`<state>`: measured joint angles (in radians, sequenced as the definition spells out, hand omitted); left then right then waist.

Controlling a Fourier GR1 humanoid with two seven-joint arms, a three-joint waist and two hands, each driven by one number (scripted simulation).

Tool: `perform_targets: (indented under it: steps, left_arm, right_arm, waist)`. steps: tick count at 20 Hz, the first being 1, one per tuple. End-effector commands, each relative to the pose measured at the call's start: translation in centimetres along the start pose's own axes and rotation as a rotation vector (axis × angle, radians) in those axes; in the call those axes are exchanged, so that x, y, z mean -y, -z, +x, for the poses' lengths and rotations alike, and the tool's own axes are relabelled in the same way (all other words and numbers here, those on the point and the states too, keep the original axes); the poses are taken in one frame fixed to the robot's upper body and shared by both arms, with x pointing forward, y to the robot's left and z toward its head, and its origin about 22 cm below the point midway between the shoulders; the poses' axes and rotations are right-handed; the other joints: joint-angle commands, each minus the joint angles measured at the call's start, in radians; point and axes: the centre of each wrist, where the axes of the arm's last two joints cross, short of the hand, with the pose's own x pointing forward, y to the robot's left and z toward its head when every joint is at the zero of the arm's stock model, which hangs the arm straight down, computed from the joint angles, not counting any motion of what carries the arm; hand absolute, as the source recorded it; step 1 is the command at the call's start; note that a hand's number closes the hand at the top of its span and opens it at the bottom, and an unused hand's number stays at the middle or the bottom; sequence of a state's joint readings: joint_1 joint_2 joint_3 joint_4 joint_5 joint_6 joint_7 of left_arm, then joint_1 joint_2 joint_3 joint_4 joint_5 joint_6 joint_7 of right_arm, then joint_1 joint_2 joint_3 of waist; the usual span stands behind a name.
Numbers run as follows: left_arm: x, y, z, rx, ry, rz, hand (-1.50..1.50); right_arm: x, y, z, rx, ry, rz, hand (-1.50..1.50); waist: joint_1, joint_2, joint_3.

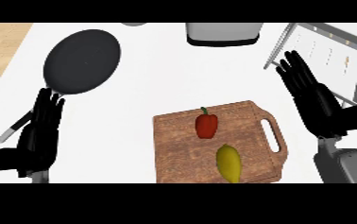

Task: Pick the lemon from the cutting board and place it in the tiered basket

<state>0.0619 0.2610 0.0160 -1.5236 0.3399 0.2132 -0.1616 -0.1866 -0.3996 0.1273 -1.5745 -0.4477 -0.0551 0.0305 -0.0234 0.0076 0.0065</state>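
Lemon [229, 162] yellow, elongated, on cutting board [181, 147] below red pepper [206, 125].

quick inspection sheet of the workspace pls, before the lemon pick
surface: white counter
job's things: lemon lies on the wooden cutting board, near its front edge; tiered basket far right, apart
clutter: red pepper on the board behind the lemon; dark pan far left; grey container at the far edge
hands: left hand open, lower left; right hand open, beside the basket; both hold nothing
cables: nothing seen
surroundings: wood strip, far left
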Motion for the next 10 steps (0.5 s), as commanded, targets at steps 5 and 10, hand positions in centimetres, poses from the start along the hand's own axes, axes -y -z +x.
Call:
perform_targets:
  steps: [5, 10]
  left_arm:
    - [-1.5, -3.4, -3.9, -0.216, 0.245, 0.003, 0.0]
    - [-1.3, -4.2, -4.9, -0.285, 0.236, 0.021, 0.0]
  right_arm:
    - [1.8, -3.1, 3.7, 0.243, -0.34, -0.368, 1.5]
    - [5.5, -7.6, -1.2, 0.047, -0.222, -1.023, -1.5]
  waist:
    - [-0.055, -0.022, -0.01]
    - [-0.125, -0.022, -0.006]
